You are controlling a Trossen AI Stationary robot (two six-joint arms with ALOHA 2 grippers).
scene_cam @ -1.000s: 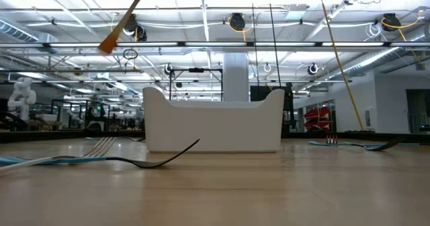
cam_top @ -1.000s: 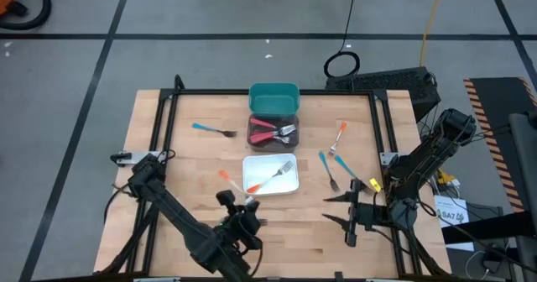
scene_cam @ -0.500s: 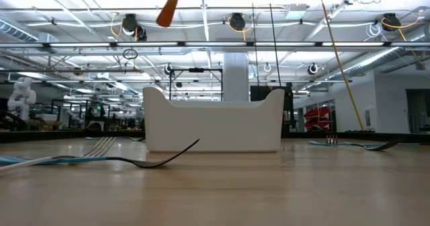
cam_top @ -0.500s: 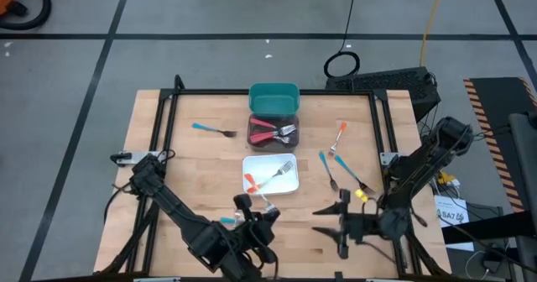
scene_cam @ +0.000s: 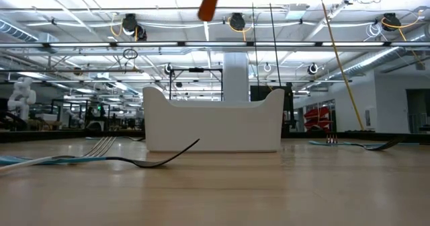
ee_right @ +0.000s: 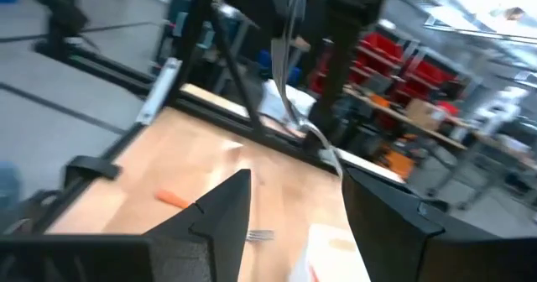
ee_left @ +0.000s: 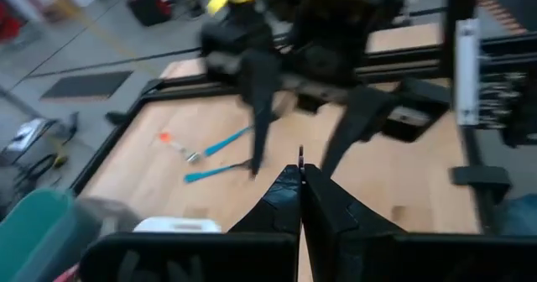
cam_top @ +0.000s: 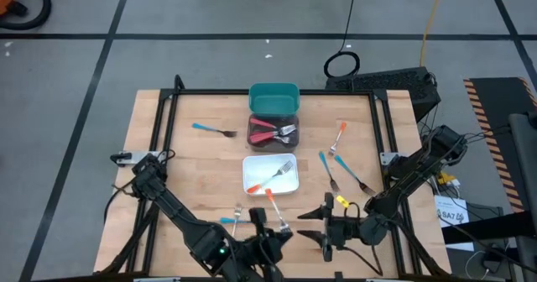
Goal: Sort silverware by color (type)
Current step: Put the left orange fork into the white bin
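Two arms: both high over the near part of the surface (cam_top: pixel 168 156).
Left pincer (cam_top: pixel 273 226): pressed together, pinching an orange fork (cam_top: pixel 274 205) lifted just in front of the white bin (cam_top: pixel 252 181).
Right pincer (cam_top: pixel 325 223): spread, holding nothing, just beside the left one.
White bin: mid-surface, one orange fork inside.
Dark bin (cam_top: pixel 254 137): red forks inside.
Teal bin (cam_top: pixel 273 97): at the far edge.
Loose forks: one blue (cam_top: pixel 213 130) toward the left edge, several toward the right edge.
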